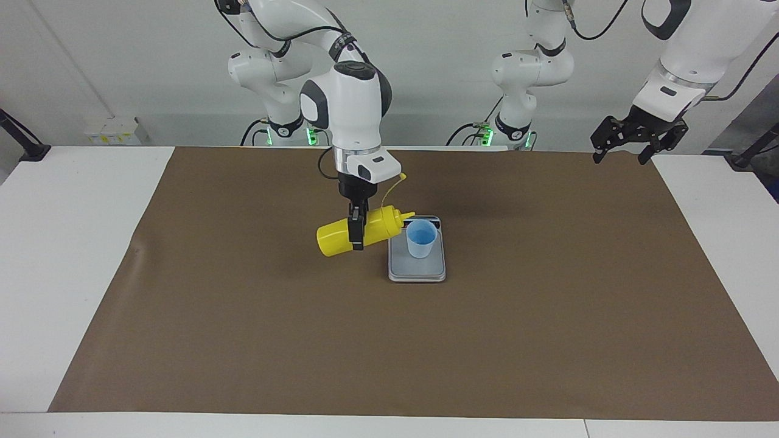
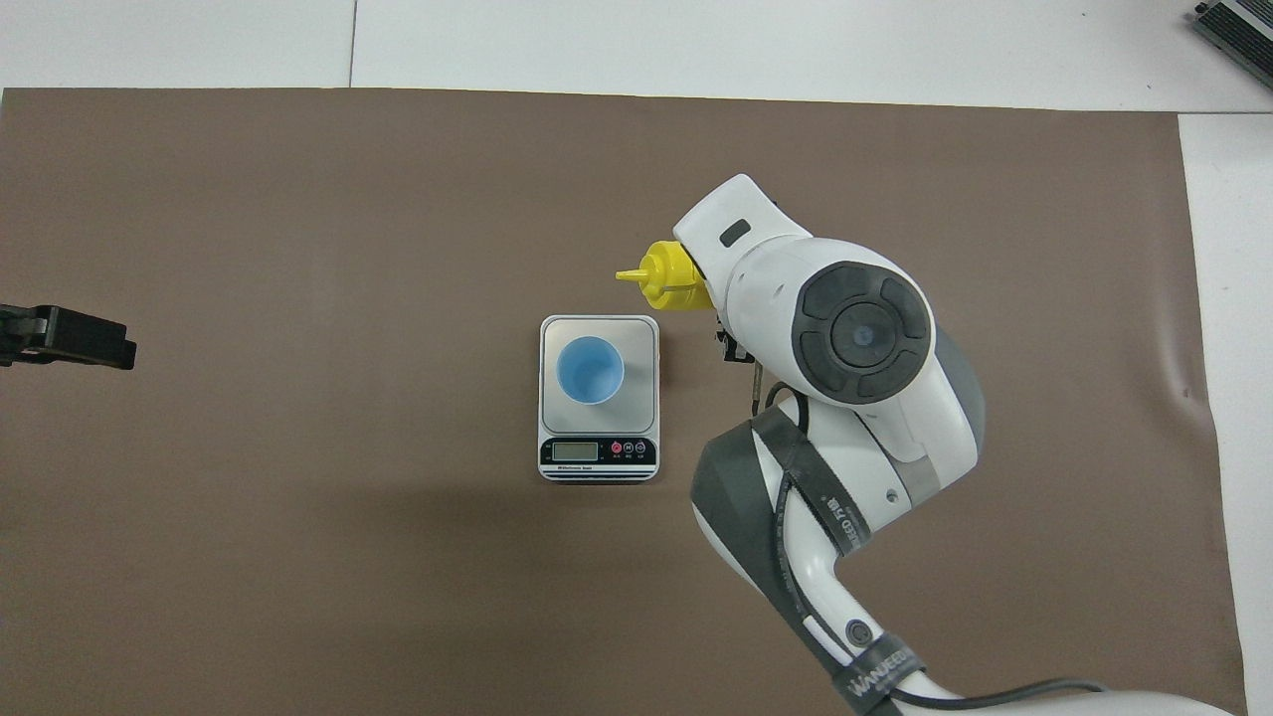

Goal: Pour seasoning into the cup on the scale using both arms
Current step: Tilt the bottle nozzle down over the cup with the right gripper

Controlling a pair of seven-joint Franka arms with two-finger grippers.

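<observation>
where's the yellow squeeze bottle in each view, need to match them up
Facing view: the yellow bottle is at centre, lying nearly level in the right gripper, nozzle toward the blue cup.
Overhead view: only the bottle's nozzle end shows, just above centre; the right arm hides the rest.
Shared landmark: the scale, with the cup standing on it.

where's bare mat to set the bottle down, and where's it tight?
Bare brown mat spreads from the scale to the left arm's end, under the waiting open left gripper, and along the edge farthest from the robots. Tight spot: the right gripper holds the tilted yellow bottle beside the cup.
</observation>
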